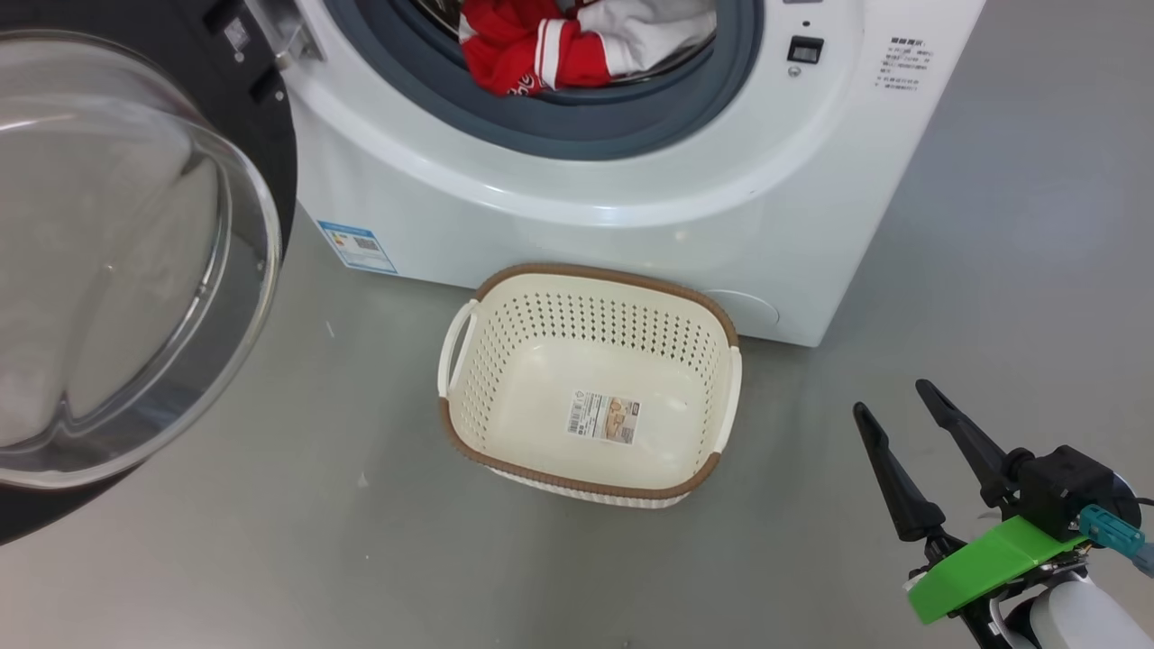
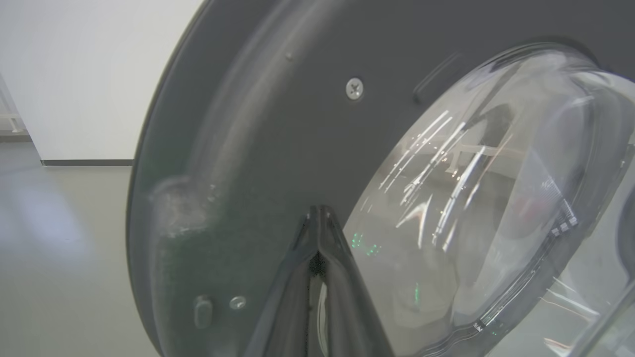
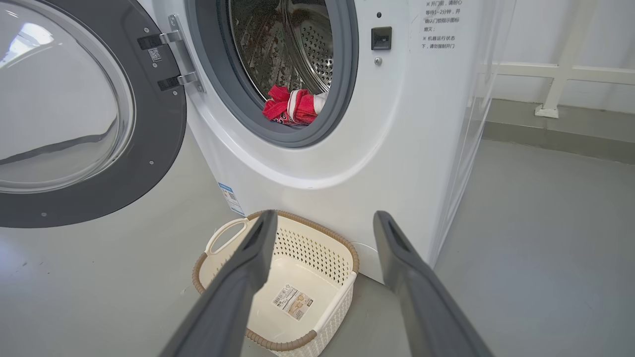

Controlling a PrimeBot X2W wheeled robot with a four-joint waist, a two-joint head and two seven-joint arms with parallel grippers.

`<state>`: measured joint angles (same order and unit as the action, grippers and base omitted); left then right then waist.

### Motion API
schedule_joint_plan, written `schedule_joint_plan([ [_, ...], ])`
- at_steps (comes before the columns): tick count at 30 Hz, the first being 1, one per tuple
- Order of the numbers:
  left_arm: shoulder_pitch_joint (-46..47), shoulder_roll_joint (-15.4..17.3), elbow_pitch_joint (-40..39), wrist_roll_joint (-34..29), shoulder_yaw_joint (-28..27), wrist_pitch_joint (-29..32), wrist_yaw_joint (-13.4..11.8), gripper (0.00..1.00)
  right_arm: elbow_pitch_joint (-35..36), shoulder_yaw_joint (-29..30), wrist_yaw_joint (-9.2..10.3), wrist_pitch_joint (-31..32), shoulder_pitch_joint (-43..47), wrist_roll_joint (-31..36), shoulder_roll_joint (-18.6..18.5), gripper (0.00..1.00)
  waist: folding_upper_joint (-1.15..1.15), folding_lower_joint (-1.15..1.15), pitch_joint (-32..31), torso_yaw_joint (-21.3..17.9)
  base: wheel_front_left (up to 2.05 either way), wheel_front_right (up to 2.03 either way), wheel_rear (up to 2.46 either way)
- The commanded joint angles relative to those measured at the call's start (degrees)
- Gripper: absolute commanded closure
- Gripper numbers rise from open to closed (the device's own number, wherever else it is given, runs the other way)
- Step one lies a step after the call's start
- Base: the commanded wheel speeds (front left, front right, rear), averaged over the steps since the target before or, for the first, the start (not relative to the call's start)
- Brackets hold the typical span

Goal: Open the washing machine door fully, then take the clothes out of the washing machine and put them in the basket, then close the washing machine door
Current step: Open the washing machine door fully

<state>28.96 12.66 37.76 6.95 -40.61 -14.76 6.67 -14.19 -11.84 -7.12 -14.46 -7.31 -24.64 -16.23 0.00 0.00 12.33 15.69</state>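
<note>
The washing machine (image 1: 631, 207) (image 3: 397, 148) stands with its door (image 1: 135, 261) (image 3: 84, 114) swung open to the left. Red and white clothes (image 1: 568, 41) (image 3: 295, 105) lie at the front of the drum. The cream basket (image 1: 590, 383) (image 3: 283, 287), holding nothing, sits on the floor right in front of the machine. My left gripper (image 2: 319, 212) is shut, its tips close against the dark inner rim of the door (image 2: 278, 148), beside the glass bowl. My right gripper (image 1: 892, 401) (image 3: 322, 220) is open, low to the right of the basket, holding nothing.
Grey floor (image 1: 315, 559) spreads around the basket and to the machine's right. A white wall with a dark skirting (image 2: 84, 161) lies behind the door. A white rail frame (image 3: 560, 74) stands along the wall past the machine's right side.
</note>
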Motion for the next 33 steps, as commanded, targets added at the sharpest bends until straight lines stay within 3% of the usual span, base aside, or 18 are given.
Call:
schedule_joint_plan([
  [1,-2.1,2.4,-1.6,-0.8,-0.1,-0.2,0.5,1.00,1.1,-1.0,-0.36,-0.5,0.4,0.1,-0.6,0.00,0.00,0.00,-1.1,0.5,0.00,0.00,0.00],
  [10,-6.4,-0.1,-5.3,0.3,3.4,-0.2,0.8,1.00,0.9,-1.4,-0.36,-0.5,1.1,0.2,0.1,0.00,0.00,0.00,-3.6,0.9,0.00,0.00,0.00],
  [16,-12.2,-2.9,-10.8,2.6,8.5,-0.2,0.8,0.76,0.7,-1.4,-0.36,-0.5,1.8,0.0,0.4,0.00,0.00,0.00,-5.3,0.8,0.00,0.00,0.00],
  [19,-14.8,-4.9,-14.2,2.6,9.7,-0.2,0.8,0.52,0.7,-1.2,-0.36,-0.5,2.2,0.0,0.6,0.00,0.00,0.00,-5.9,0.7,0.00,0.00,0.00],
  [21,-16.3,-6.1,-16.4,2.9,10.4,-0.2,0.8,0.12,0.7,-1.1,-0.36,-0.5,2.4,0.0,0.7,0.00,0.00,0.00,-6.3,0.5,0.00,0.00,0.00],
  [22,-17.1,-6.7,-17.5,3.0,10.9,-0.2,0.8,0.00,0.8,-1.0,-0.36,-0.5,2.5,0.0,0.7,0.00,0.00,0.00,-6.5,0.4,0.00,0.00,0.00],
  [33,-24.8,-9.3,-26.9,4.6,22.8,-0.2,0.8,0.00,1.2,0.9,-0.36,-0.5,3.1,0.0,1.3,0.00,0.00,0.00,-7.2,-2.9,0.00,0.00,0.00],
])
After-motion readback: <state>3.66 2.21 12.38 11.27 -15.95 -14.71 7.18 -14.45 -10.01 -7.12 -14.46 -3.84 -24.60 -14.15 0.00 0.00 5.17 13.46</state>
